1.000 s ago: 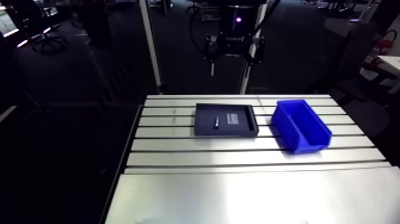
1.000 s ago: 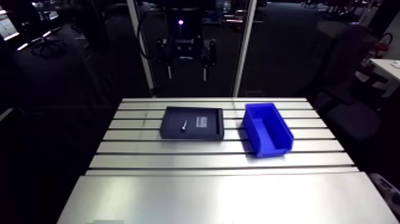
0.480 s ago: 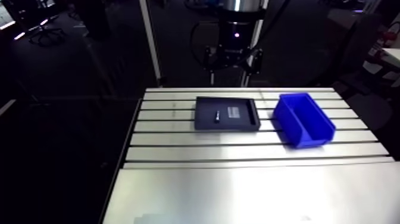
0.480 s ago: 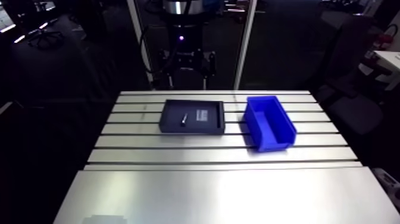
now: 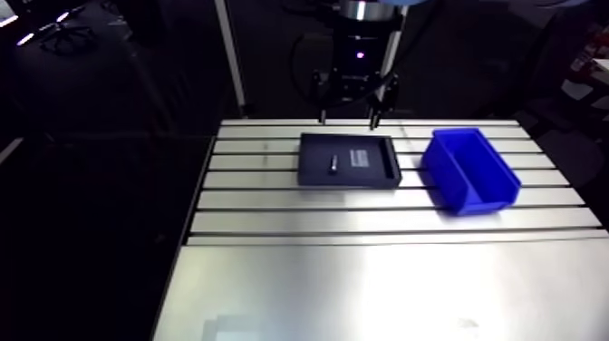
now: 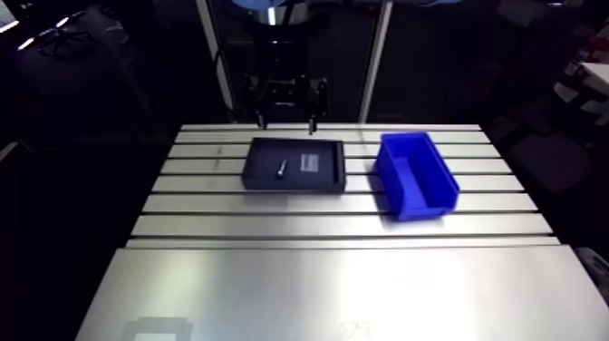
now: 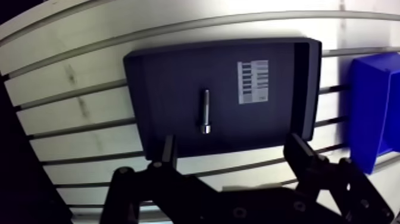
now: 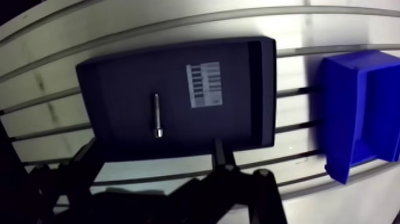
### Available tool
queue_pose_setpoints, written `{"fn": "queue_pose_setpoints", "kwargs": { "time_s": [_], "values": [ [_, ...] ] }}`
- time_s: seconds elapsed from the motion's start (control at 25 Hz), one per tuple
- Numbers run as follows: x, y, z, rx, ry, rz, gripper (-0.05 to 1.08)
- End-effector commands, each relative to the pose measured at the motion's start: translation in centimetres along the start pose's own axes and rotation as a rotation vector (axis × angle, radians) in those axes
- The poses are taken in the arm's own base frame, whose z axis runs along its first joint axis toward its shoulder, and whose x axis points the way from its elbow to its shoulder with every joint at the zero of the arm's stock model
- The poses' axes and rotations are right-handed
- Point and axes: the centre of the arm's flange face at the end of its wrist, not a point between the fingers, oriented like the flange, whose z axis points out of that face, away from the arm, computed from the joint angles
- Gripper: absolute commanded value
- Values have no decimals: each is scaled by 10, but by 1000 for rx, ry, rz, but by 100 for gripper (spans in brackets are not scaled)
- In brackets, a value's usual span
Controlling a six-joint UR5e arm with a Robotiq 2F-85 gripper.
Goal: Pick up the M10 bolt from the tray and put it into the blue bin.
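Lying flat on the floor of a shallow dark tray (image 7: 161,77), the bolt (image 7: 205,111) is a slim, silvery piece with its head end turned toward the gripper (image 7: 233,152) and its shank pointing away. It touches none of the tray's walls and sits in the half of the tray farther from the bin. Beside it, on the side nearer the bin and apart from it, a white printed label (image 7: 253,81) is stuck to the tray floor; the print is too small to read. Bolt and label are all the tray holds. The blue bin (image 7: 372,113) stands on the slotted metal table (image 5: 362,272) just beside the tray without touching it, a strip of table showing between them. In the arm view its open top shows blue walls and a blue floor, and it stands turned a little askew to the table's slots, while the tray lies square to them. The gripper hangs above the tray's edge with its two dark fingers (image 7: 169,150) spread wide, gripping nothing. In the wrist view the bolt lies ahead of the gripper, closer to the finger farther from the bin than to the other.
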Motion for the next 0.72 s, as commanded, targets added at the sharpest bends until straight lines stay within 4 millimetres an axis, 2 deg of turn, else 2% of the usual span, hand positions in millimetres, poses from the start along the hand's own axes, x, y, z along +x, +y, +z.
{"fn": "queue_pose_setpoints", "kwargs": {
  "time_s": [0.04,0.32,0.48,0.72],
  "values": [
    [0,-9,9,1,-4,-14,3],
    [1,-9,14,-3,-11,-14,6],
    [0,-9,27,-6,-32,-12,6],
    [-2,-11,39,-4,-26,-17,17]
  ]
}}
